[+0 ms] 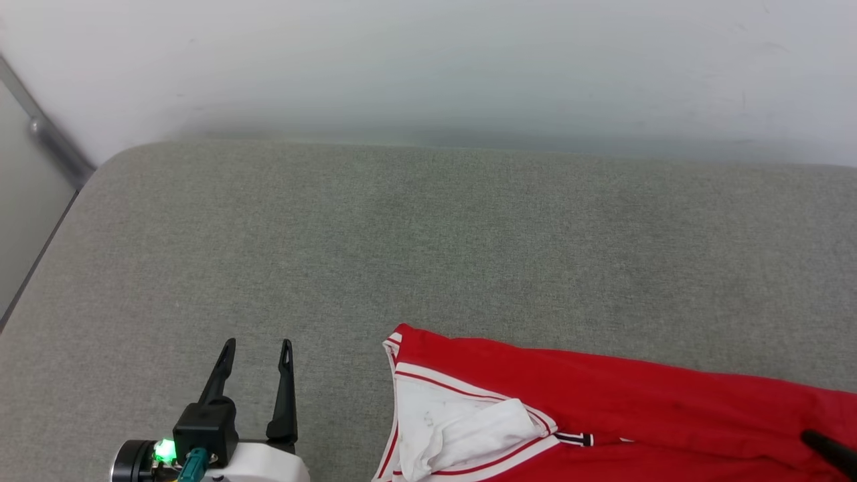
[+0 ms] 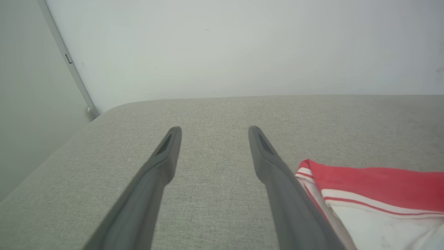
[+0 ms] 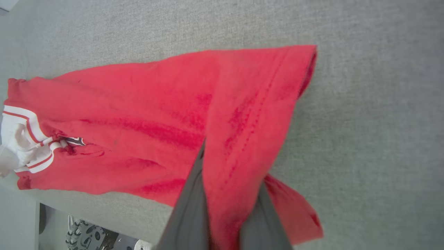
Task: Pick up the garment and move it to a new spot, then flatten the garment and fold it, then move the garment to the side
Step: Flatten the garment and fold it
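Grey tabletop against a pale wall
The tabletop (image 1: 428, 254) is covered in grey woven fabric and has a rounded far left corner; a plain whitish wall (image 1: 428, 60) rises right behind its far edge, and at the left a thin grey metal strip (image 1: 50, 137) slants down to that corner, a pale panel (image 1: 23, 221) beside it

Garment (image 1: 636, 408) cut off below; right hand (image 3: 227, 173) fingertips cloth-hidden.
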Motion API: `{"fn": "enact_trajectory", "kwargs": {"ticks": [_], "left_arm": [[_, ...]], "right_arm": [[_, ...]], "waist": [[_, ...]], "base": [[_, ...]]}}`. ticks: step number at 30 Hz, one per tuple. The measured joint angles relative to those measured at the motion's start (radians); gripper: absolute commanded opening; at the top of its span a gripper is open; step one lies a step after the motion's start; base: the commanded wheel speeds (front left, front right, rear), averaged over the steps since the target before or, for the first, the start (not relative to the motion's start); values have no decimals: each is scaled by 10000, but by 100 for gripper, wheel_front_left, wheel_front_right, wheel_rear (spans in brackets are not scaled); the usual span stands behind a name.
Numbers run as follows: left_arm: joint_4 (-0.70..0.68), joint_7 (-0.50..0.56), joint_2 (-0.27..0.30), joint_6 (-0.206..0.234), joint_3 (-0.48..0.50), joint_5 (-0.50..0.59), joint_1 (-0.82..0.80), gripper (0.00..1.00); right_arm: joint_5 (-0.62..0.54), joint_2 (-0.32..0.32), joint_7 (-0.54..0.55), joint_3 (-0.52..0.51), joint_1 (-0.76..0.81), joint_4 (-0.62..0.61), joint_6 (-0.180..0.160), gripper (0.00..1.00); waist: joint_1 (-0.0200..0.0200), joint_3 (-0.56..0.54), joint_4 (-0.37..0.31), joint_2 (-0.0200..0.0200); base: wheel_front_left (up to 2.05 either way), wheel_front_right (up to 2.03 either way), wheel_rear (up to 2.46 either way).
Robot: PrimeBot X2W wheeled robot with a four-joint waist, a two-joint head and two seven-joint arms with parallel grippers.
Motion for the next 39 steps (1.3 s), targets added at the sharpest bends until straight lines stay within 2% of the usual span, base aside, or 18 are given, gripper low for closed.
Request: {"fn": "enact_trajectory", "kwargs": {"ticks": [3, 11, 12, 16, 20, 26, 32, 34, 39], "left_arm": [[4, 0, -102, -96, 94, 125, 67, 100], [-44, 0, -408, -370, 372, 491, 220, 100], [-46, 0, -462, -422, 428, 552, 219, 100], [-52, 0, -531, -499, 535, 621, 216, 100], [-79, 0, -654, -627, 602, 704, 196, 100], [-65, 0, -775, -782, 708, 750, -107, 100], [-54, 0, -865, -903, 802, 817, -379, 100], [-56, 0, -932, -963, 813, 828, -452, 100], [-63, 0, -1001, -986, 803, 834, -594, 100]], "right_arm": [[-40, -77, 213, -23, 71, -430, -2, 0], [-502, 188, 991, 479, 95, -2980, -2, 0], [-731, 278, 1210, 780, 14, -3549, -2, 0], [-1145, 489, 1542, 1358, -514, -4253, -2, 0], [-1588, 834, 2002, 2468, -1419, -4669, -2, 0], [-2159, 1383, 2284, 4399, -3138, -4276, -2, 0], [-2535, 2178, 1948, 6136, -4924, -2863, -2, 0], [-2591, 2514, 1733, 6890, -5512, -1942, -2, 0], [-2681, 2888, 1367, 7814, -6015, -855, -2, 0]], "waist": [[0, -56, -33, 0], [0, -114, -84, 0], [0, -86, -58, -1], [0, 0, -21, 0], [0, 177, 34, 0], [0, 572, 140, 0], [0, 989, 239, 0], [1, 1178, 317, 0], [1, 1392, 438, 0]], "base": [[0, 0, 0], [0, 0, 0], [0, 0, 0], [0, 0, 0], [0, 0, 0], [0, 0, 0], [0, 0, 0], [0, 0, 0], [0, 0, 0]]}}
